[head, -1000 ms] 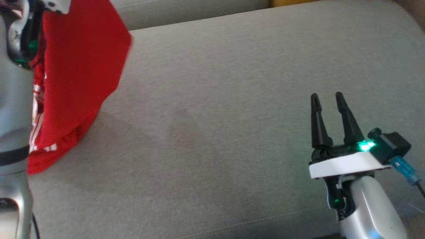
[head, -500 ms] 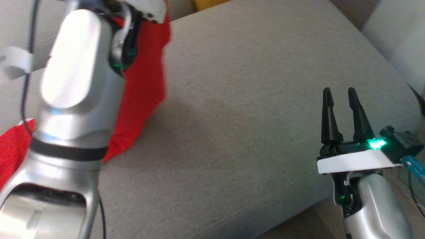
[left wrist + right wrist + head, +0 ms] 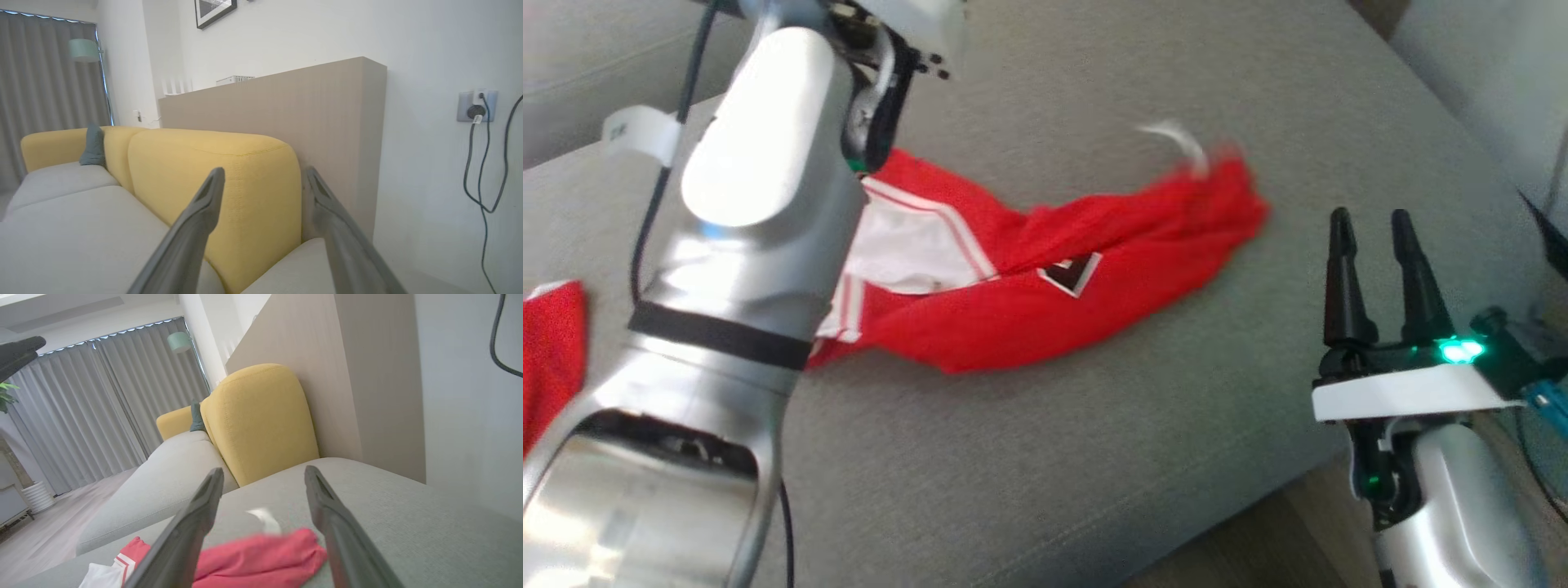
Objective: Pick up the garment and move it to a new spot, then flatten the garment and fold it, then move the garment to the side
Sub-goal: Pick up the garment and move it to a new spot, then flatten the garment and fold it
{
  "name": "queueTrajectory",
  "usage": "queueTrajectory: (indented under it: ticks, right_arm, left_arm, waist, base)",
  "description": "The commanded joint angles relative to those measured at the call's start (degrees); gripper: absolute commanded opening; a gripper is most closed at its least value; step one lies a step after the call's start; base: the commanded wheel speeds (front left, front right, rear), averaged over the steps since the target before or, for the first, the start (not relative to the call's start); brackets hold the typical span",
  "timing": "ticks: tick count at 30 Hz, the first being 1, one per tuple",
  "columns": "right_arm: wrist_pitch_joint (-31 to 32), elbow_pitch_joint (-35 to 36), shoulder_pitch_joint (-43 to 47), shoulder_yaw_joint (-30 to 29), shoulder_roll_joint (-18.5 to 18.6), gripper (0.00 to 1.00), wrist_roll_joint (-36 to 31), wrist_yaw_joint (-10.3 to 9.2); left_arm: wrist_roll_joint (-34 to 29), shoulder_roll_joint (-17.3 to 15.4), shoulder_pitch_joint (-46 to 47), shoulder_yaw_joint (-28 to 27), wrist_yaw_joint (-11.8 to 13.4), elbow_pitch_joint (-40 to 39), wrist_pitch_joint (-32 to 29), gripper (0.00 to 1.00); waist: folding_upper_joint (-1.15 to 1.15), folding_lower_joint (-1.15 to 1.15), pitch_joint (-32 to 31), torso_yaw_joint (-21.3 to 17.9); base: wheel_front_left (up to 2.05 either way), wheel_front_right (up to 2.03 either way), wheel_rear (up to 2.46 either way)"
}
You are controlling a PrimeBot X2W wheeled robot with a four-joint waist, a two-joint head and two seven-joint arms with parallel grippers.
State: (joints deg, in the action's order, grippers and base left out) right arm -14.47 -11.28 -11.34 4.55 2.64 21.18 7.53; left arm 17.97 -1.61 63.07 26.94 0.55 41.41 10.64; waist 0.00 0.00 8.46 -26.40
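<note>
We find the garment (image 3: 1045,302) lying loose on the grey sofa seat (image 3: 1094,457), a long, rumpled red band running from the middle left of the head view up toward the upper right. That view lets us read its detail: a white panel (image 3: 907,253) edged with red and white stripes near its left end, and a small dark badge (image 3: 1072,273) at mid-length. At its right tip there is a blurred white strip. The left arm (image 3: 760,163) stands large at the left of the frame and covers the garment's left end. Beyond it, at the left edge, is another patch of red cloth (image 3: 551,359). We cannot tell whether it joins the rest.

The right wrist view gives the low angle. There the garment (image 3: 261,555) is a blurred pink-red heap at the bottom centre, seen between the two fingers but lying apart from them on the seat. The right end effector (image 3: 263,471) has its fingers spread and holds nothing. In the head view it sits at the lower right, near the garment's right tip without touching it.

The left wrist view looks away from the cloth. The left end effector (image 3: 264,171) has its fingers wide apart with nothing between them, and they point at the yellow backrest (image 3: 229,163). Behind it we see a tan partition (image 3: 327,114), a wall socket (image 3: 476,107) at the right and a framed picture (image 3: 214,11) at the top. The right wrist view adds the grey curtain (image 3: 102,408) and the wooden floor (image 3: 53,531) at its left.
</note>
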Motion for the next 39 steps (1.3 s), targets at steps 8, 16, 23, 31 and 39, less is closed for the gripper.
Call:
queueTrajectory:
  ticks: [8, 16, 23, 31, 39]
  right_arm:
    - [-0.52, 2.10, -0.75, -2.69, 0.23, 1.00, -2.86, -0.04]
    - [-0.52, 1.19, 1.73, -4.17, 0.23, 1.00, -6.41, -0.04]
    - [-0.52, -0.43, 3.71, -3.07, 0.23, 1.00, -7.95, -0.04]
    - [-0.52, -1.36, 3.82, -1.87, 0.23, 1.00, -10.42, -0.04]
    - [3.08, -4.49, -0.19, -0.63, 0.23, 1.00, -16.47, -0.04]
  left_arm:
    - [1.82, -8.53, -2.80, -4.63, -0.88, -1.83, 3.51, 1.00]
    - [4.29, -12.36, -21.85, -6.55, -0.85, -11.98, 4.24, 1.00]
    - [6.15, -10.43, -42.32, -8.95, 2.57, -25.18, 4.34, 1.00]
    - [3.15, -4.40, -55.32, -12.92, 3.77, -35.55, 4.35, 1.00]
    - [-0.12, -2.73, -53.75, -12.62, 1.20, -35.48, 4.35, 1.00]
  waist:
    - [0.00, 0.00, -2.93, 12.98]
    - [0.00, 0.00, -6.25, 24.39]
    - [0.00, 0.00, -7.69, 29.13]
    - [0.00, 0.00, -7.01, 32.34]
    - [0.00, 0.00, -3.83, 35.62]
  base:
    - [0.00, 0.00, 0.00]
    - [0.00, 0.00, 0.00]
    - [0.00, 0.00, 0.00]
    - [0.00, 0.00, 0.00]
    - [0.00, 0.00, 0.00]
